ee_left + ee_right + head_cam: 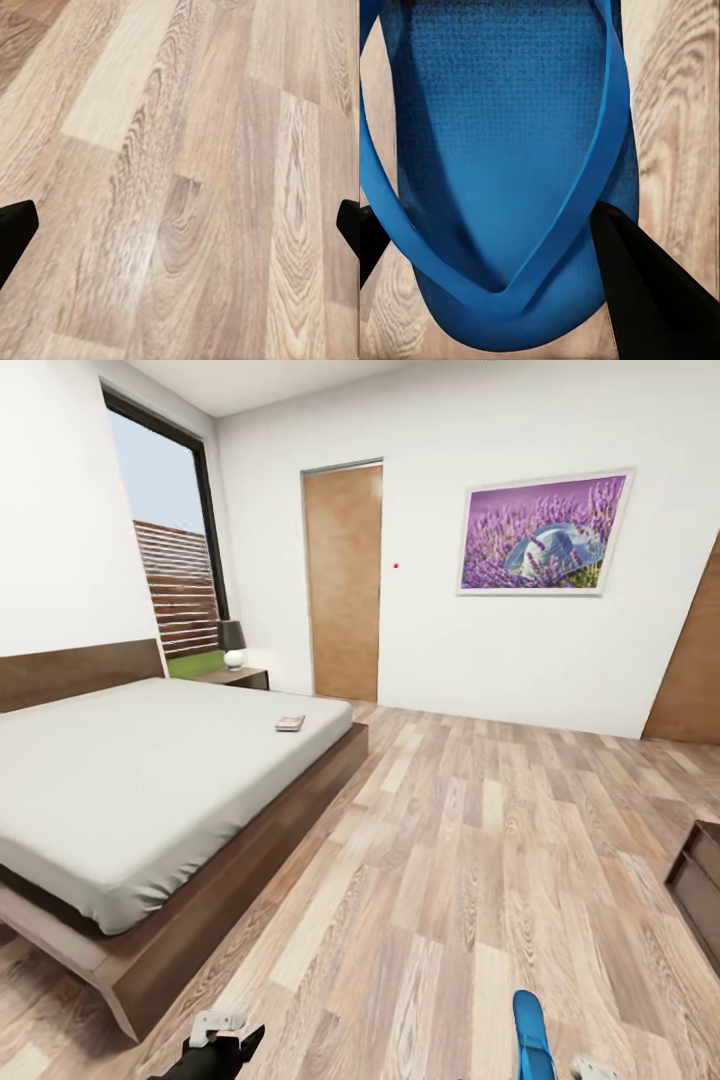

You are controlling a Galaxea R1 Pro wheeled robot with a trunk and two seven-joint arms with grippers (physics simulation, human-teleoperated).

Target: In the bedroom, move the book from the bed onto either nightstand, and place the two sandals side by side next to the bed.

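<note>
Book [290, 723] lay on the bed [140, 780], not yet moved to the nightstand [238, 678]. Your right tool [502, 255] clamped one sandal [530, 1035] beyond the bed's foot; your left tool [180, 225] stood apart, empty.

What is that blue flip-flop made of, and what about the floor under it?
The bright blue flat sandal looks like soft foam or rubber: its sole has a fine dimpled, matte texture and smooth bendy straps. The pale plank floor looks like wood or wood-look laminate, with swirly grain and board seams.
</note>
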